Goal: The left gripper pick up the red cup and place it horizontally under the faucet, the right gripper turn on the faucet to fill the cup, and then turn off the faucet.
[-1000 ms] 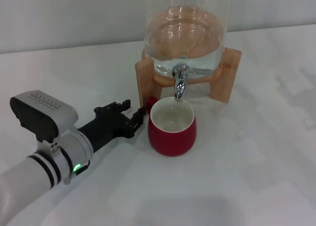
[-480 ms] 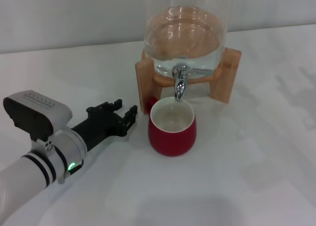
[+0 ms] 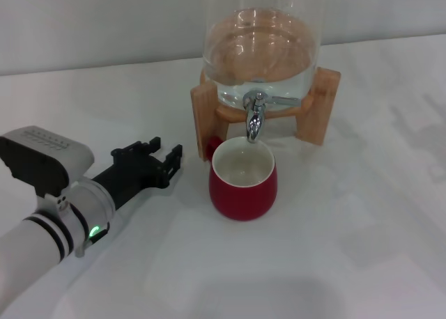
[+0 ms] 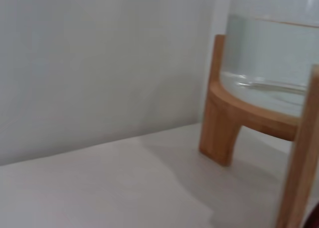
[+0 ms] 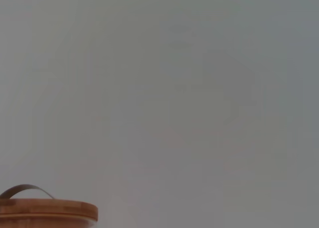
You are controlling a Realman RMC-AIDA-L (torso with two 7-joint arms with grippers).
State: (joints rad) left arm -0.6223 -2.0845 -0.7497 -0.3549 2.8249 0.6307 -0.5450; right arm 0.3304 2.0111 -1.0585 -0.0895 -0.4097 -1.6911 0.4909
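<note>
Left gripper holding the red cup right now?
No, the left gripper is open and apart from the red cup, which stands under the faucet.

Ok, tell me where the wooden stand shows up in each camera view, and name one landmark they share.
Head view: the wooden stand sits top centre, behind the red cup.
Left wrist view: the stand's leg and ring fill the picture's right side.
Right wrist view: stand not in it; only a wooden lid.
Shared landmark: the glass dispenser, in head and left wrist views.
</note>
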